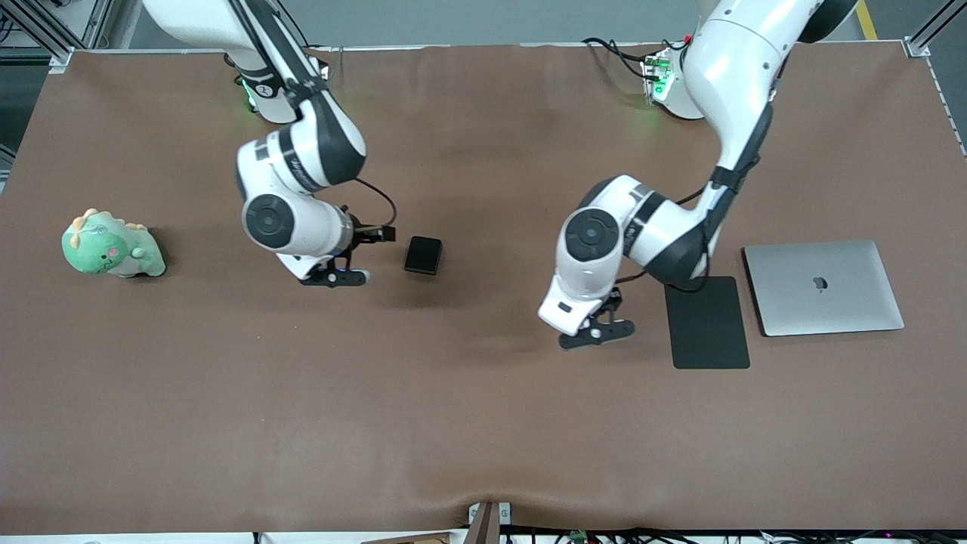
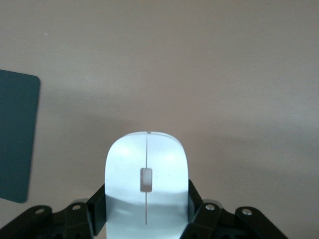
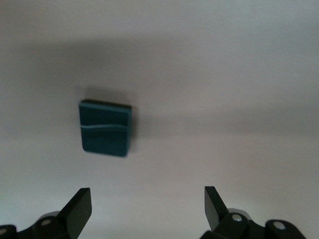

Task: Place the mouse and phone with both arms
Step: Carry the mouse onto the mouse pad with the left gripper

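Left wrist view shows the left claw point(image 2: 147, 219) clamped on the mouse point(image 2: 147, 179), seemingly bound for the mat point(image 1: 707, 323); right claw point(image 3: 147, 206), wide open and empty, must descend on the phone point(image 3: 104, 128) mid-surface.

Green plush dinosaur point(image 1: 112, 245); black mat point(image 1: 707, 323) just beside silver laptop point(image 1: 823, 287).

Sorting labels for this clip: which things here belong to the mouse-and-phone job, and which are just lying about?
Job:
mouse, held in the left tool
phone, on the table beside the open right tool

Lying about:
black mat
laptop
green plush toy
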`<move>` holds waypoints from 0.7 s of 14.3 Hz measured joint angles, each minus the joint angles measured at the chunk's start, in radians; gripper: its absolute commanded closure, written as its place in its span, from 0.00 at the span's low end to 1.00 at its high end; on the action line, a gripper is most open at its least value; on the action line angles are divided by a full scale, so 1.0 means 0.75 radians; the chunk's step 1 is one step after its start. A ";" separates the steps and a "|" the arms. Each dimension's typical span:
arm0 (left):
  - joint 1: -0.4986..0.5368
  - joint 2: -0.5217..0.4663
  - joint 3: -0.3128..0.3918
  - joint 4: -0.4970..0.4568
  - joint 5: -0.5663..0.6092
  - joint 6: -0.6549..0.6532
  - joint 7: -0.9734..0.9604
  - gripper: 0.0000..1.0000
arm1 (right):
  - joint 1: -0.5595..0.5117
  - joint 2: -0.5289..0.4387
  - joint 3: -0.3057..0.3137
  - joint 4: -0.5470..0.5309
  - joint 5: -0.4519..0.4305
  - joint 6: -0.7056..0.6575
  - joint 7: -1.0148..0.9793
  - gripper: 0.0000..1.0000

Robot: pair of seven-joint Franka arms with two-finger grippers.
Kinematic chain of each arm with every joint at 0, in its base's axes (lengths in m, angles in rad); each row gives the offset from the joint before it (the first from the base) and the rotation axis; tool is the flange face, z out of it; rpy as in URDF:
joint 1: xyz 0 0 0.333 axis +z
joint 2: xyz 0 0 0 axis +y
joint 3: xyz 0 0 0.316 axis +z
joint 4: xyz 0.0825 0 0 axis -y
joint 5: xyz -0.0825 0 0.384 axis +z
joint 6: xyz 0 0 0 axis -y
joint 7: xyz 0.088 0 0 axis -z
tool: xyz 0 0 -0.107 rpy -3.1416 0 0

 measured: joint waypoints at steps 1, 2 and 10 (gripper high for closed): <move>0.030 -0.005 0.001 -0.015 0.000 0.000 0.039 1.00 | 0.024 0.031 0.000 -0.001 0.019 0.051 0.007 0.00; 0.067 -0.009 0.001 -0.030 0.000 0.000 0.092 1.00 | 0.044 0.059 0.000 -0.001 0.036 0.094 0.018 0.00; 0.432 -0.065 -0.012 -0.253 0.000 0.170 0.638 1.00 | 0.132 0.188 0.000 -0.001 0.051 0.342 0.154 0.00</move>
